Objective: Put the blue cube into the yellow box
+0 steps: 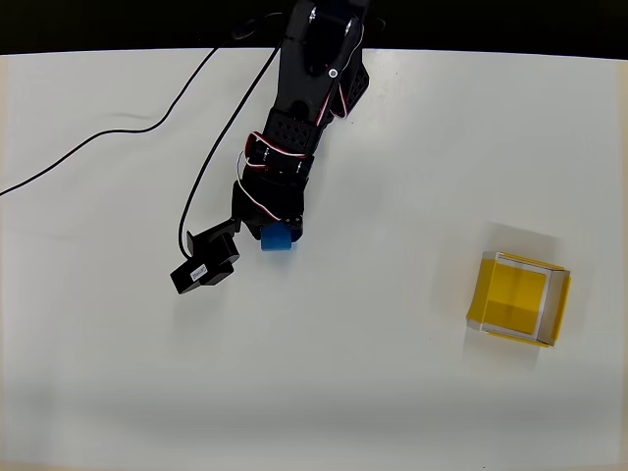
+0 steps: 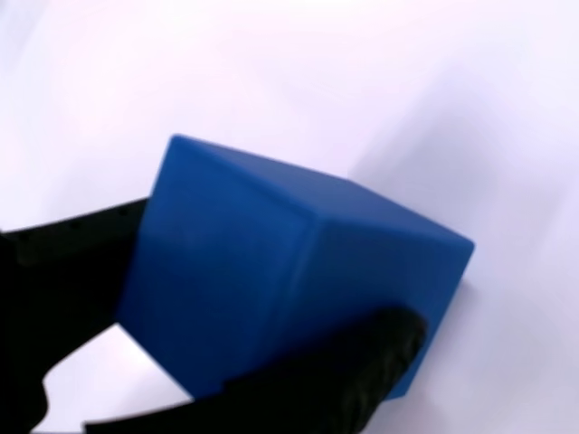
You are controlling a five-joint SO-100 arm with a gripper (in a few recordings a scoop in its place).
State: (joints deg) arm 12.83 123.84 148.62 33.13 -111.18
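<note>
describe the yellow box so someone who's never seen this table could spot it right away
In the overhead view, start at the wide white table and look to its right side, far from the black arm. The yellow box sits there alone, small, square and open-topped. Its yellow floor and pale rim set it apart from the solid blue cube.

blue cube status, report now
Gripper shut on blue cube, black fingers on both sides. Yellow box empty, off to the right in overhead view. White table bare between them.
</note>
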